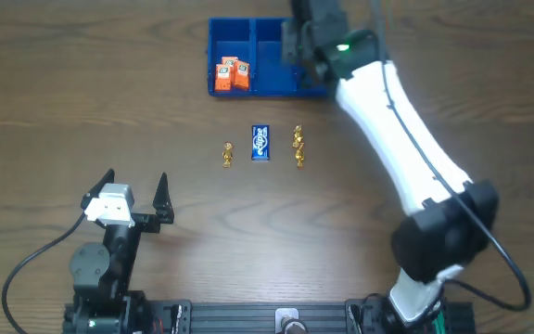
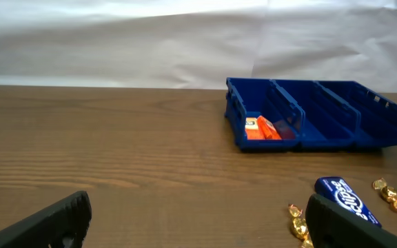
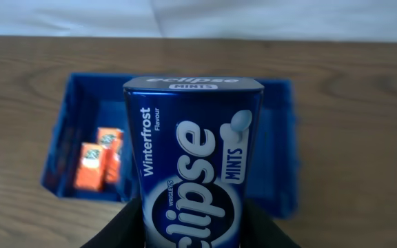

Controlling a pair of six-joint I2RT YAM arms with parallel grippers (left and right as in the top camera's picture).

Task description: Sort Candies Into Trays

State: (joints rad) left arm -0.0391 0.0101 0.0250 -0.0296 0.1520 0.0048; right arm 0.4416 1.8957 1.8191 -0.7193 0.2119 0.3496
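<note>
Your brown table [image 1: 54, 102] meets a white wall [image 2: 116, 41]. Left gripper [image 1: 136, 181], 7 o'clock, spread wide, empty. Right gripper [image 3: 195, 224], 12 o'clock, squeezes a mint tin [image 3: 195, 151] over the blue tray [image 1: 213, 56].

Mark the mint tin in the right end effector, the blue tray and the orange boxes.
mint tin [image 3: 193, 172]: right wrist view, centre of its front label.
blue tray [image 1: 267, 65]: top view, bare floor of its middle compartment.
orange boxes [image 1: 232, 74]: top view, top of the three.
</note>
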